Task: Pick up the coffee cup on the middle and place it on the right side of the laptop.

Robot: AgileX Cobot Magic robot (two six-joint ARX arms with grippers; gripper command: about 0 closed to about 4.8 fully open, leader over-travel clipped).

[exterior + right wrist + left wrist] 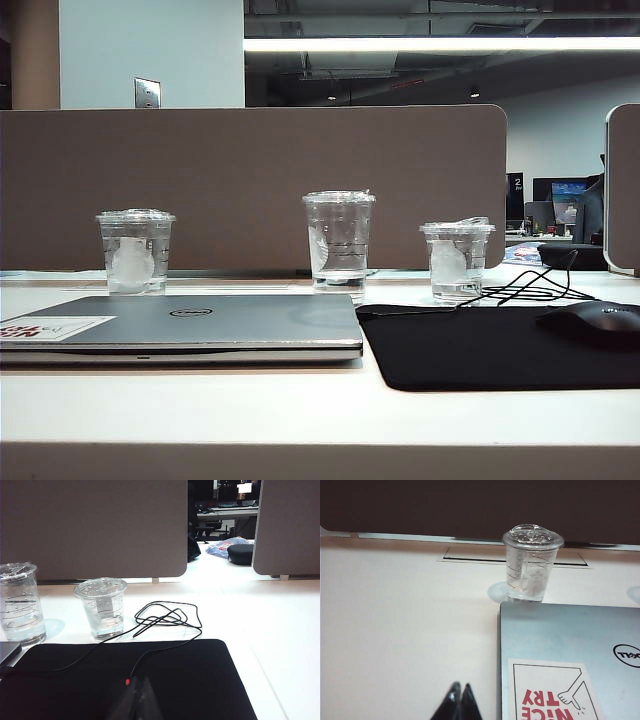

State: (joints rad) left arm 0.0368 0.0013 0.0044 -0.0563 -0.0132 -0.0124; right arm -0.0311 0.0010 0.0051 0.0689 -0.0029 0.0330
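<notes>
Both grippers (459, 700) (137, 700) closed, mostly cropped off.

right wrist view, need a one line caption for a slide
Shut right gripper over the black mouse mat, coffee cup and shorter lidded cup beyond.

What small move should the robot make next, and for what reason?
Probably the right gripper, shut and high over the black mouse mat, should open and reach toward the coffee cup. The cup stands untouched behind the laptop, nearer this arm; the left gripper, also shut, faces the left short cup.
</notes>
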